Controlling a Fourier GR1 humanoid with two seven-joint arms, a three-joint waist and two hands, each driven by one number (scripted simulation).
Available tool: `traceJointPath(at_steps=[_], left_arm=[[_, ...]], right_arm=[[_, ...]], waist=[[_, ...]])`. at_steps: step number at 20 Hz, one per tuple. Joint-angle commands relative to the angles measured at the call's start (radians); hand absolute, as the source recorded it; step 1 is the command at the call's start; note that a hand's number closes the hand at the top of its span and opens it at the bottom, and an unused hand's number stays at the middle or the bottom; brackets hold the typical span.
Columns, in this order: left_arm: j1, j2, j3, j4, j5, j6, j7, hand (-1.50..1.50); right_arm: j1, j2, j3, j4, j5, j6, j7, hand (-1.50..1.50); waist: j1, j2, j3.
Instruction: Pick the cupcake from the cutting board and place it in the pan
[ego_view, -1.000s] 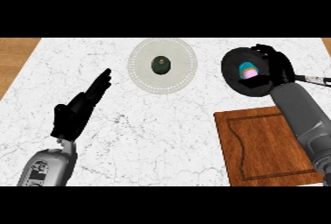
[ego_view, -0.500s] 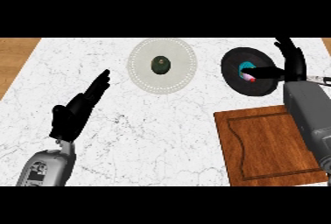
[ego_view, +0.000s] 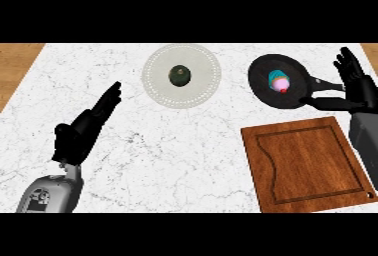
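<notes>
**Cupcake sits in the pan, right hand open beside it**

The white marble counter (ego_view: 184, 150) fills most of the head view, with a strip of wooden floor showing at its far left edge. On the counter's near right lies the wooden cutting board (ego_view: 306, 162), a brown slab with a grooved border and nothing on it. Farther back, near the middle, stands a pale round plate (ego_view: 159, 85) with a dotted rim, and a small dark green fruit (ego_view: 179, 74) lies at its centre.

To the right of the plate sits the black pan (ego_view: 266, 90), its handle pointing toward the right edge of the view. The cupcake (ego_view: 280, 82), teal and pink, rests inside the pan, a little right of its centre.

The right hand (ego_view: 354, 90) stands just to the right of the pan, over the handle, fingers straight and raised, thumb reaching toward the pan's rim. It holds nothing; the cupcake lies apart from it, to its left.

The left hand (ego_view: 81, 132) rests open over the counter's left side, fingers extended up and away, well apart from the pan and plate.
</notes>
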Motion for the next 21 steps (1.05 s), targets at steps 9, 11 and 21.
traceJointPath(at_steps=[9,11,21], left_arm=[[0.084,-0.040,-0.037,-0.046,-0.033,0.024,-0.010,0.00],[0.029,-0.005,0.010,-0.014,-0.024,0.015,-0.005,0.00],[0.028,0.001,0.031,-0.007,0.001,-0.017,0.016,0.00]], right_arm=[[0.155,-0.013,-0.001,0.009,-0.026,0.144,-0.241,-1.50],[0.171,-0.010,0.005,0.013,-0.021,0.136,-0.262,-1.50],[0.292,0.027,0.020,-0.011,-0.045,0.104,-0.373,-1.50]], waist=[[-0.023,-0.016,-0.003],[-0.021,-0.013,-0.002],[-0.034,-0.018,-0.003]])
